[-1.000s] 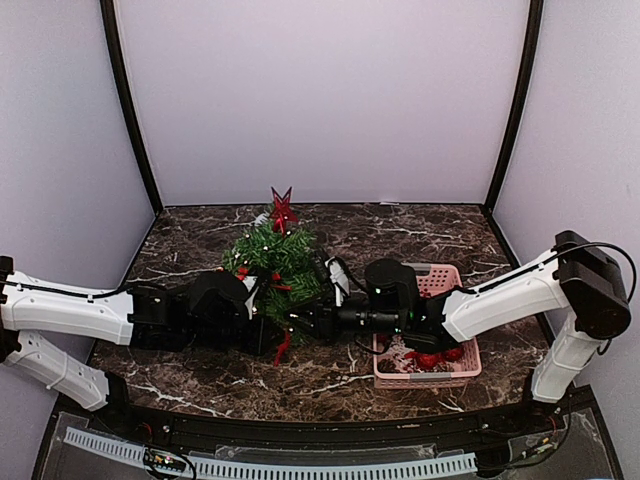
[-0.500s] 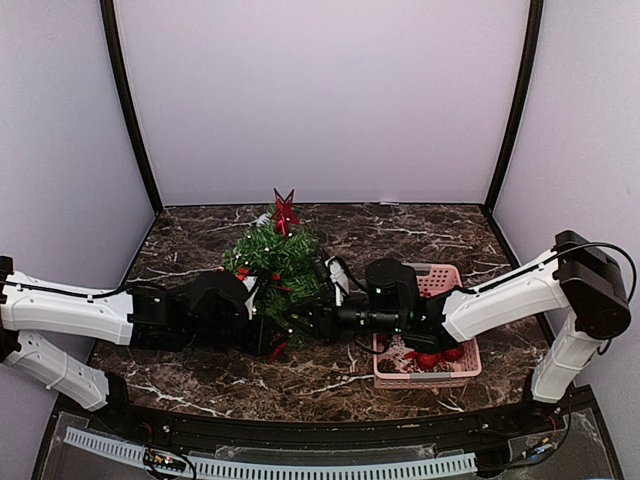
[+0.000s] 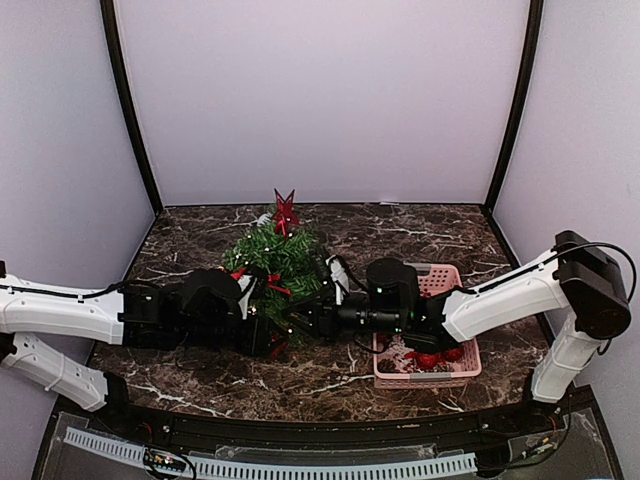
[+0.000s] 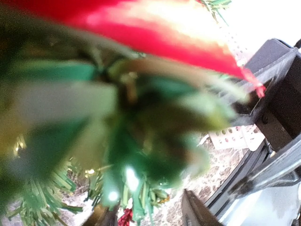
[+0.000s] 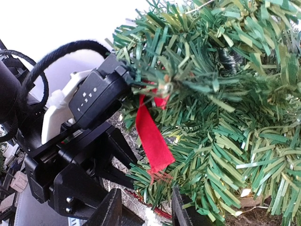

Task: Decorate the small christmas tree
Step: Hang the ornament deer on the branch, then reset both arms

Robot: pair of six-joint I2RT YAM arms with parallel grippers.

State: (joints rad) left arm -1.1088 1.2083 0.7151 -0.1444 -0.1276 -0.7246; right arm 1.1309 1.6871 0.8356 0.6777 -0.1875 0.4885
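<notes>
1. The left gripper [image 3: 268, 335] has spread its jaws in the last second and backed slightly away; they stand apart, empty.
2. The red ribbon ornament [image 5: 153, 139] now hangs unaided from a low branch of the small christmas tree [image 3: 275, 262], bushy dark green, which stands on the dark marble tabletop [image 3: 420, 225] left of the pink plastic basket [image 3: 455, 375].
3. The right gripper [image 5: 146, 212] is apart too, holding nothing. This ornament looks placed, so another is probably next.

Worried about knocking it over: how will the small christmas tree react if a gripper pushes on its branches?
The small christmas tree probably tips easily: small, bushy, seemingly light. Its thin needle branches likely flex, then spring back.
</notes>
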